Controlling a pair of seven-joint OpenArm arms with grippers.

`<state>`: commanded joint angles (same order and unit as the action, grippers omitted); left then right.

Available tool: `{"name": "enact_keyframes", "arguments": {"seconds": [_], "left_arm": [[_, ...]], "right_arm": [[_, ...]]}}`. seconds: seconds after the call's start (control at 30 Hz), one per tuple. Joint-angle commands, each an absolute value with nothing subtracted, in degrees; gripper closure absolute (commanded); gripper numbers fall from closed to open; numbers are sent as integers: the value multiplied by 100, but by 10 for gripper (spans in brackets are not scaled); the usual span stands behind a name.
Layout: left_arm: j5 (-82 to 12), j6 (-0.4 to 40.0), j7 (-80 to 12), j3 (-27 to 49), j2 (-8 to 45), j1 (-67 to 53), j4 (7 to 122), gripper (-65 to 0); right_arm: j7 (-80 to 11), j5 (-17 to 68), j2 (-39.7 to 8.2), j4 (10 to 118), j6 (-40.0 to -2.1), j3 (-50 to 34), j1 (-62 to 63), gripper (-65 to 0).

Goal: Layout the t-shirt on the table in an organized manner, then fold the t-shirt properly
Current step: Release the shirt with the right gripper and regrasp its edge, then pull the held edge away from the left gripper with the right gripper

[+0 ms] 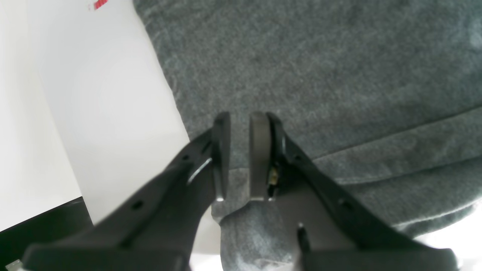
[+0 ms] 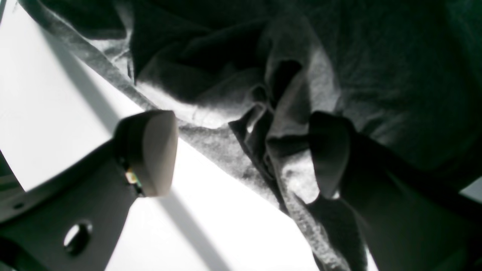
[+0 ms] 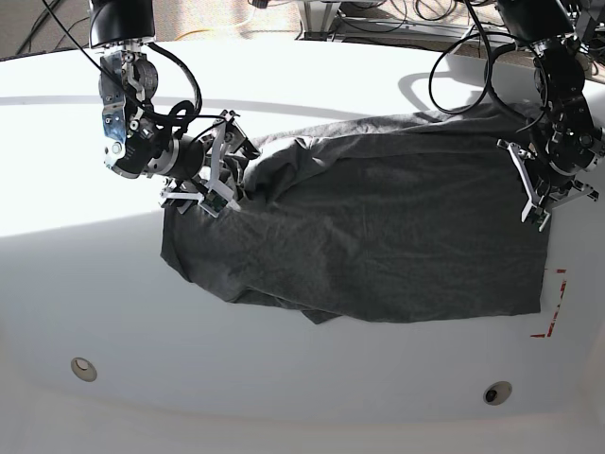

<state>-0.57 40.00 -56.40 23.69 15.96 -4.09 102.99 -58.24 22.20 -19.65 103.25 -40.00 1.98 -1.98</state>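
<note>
Your left gripper (image 1: pixel 239 158) sits nearly pressed together, a narrow gap between its pads, with a fold of the t-shirt (image 3: pixel 378 236) edge between them; can't tell if it's pinched. Your right gripper (image 2: pixel 244 150) is spread wide over bunched cloth. The shirt lies mostly spread across the white bench (image 3: pixel 284 378), near the red tape mark (image 3: pixel 553 307).

My glossy white tabletop (image 3: pixel 312 378) with curved edges carries a dark heather-grey, wrinkled knit t-shirt (image 3: pixel 378 236), spread across its middle and bunched at one end. Two round grommet holes (image 3: pixel 83 368) sit near the front edge, well apart. A red-tape corner mark (image 3: pixel 553 307) lies just beside the shirt's hem.
</note>
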Motion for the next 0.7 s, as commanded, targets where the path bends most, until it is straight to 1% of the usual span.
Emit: {"name": "enact_keyframes", "arguments": {"seconds": [0.17, 0.33, 0.43, 0.53, 0.6, 0.7], "left_arm": [[-57, 4000, -5640, 2369, 1596, -409, 10299, -76], [-57, 4000, -5631, 2369, 1596, -479, 10299, -76], [-57, 4000, -5631, 2369, 1596, -488, 10299, -76], [-57, 4000, -5631, 2369, 1596, -497, 10299, -76], [-57, 4000, -5631, 2369, 1596, -505, 10299, -76], [-57, 4000, -5631, 2369, 1596, -505, 10290, -76]], "right_arm": [[-5349, 1446, -1938, 10044, -4000, 207, -180, -387], [-5086, 1253, -1947, 9684, -4000, 189, -163, -361], [-4971, 1262, -1982, 9613, -4000, 171, -66, -328], [-4971, 1262, -1982, 9613, -4000, 171, -48, -257], [-4980, 1262, -1982, 9640, -4000, 171, -31, -198], [-4989, 1226, -1991, 9815, -4000, 163, -13, -135]]}}
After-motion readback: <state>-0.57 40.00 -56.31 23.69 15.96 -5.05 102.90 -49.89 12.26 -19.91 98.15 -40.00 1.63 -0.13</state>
